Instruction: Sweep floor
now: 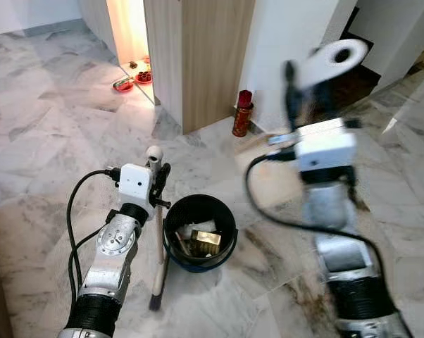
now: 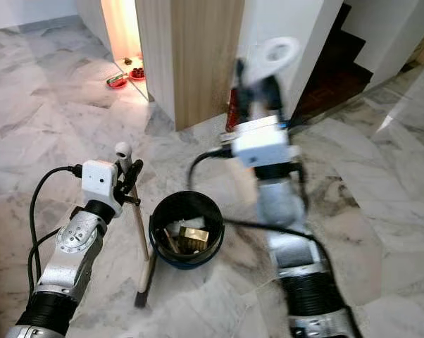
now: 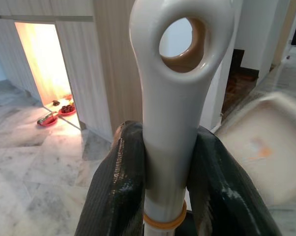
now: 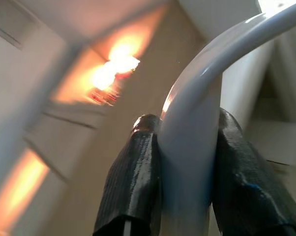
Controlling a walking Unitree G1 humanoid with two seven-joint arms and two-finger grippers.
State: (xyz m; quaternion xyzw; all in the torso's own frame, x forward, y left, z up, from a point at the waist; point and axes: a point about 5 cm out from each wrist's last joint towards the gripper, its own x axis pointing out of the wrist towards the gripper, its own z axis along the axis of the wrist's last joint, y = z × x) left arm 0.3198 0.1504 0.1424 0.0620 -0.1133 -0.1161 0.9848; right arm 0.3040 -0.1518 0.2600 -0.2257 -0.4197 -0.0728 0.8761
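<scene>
- The left gripper grips a slim broom handle just below its white looped top, beside a black bucket holding scraps.
- The right gripper, blurred, holds up a white ring-ended handle.
- A red can stands by the wooden partition on the marble floor.

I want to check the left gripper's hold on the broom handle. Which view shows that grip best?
The left wrist view: both black fingers press against the white broom handle just below its hanging hole. The eye views show the left gripper from behind, holding the handle upright beside the black bucket.
</scene>
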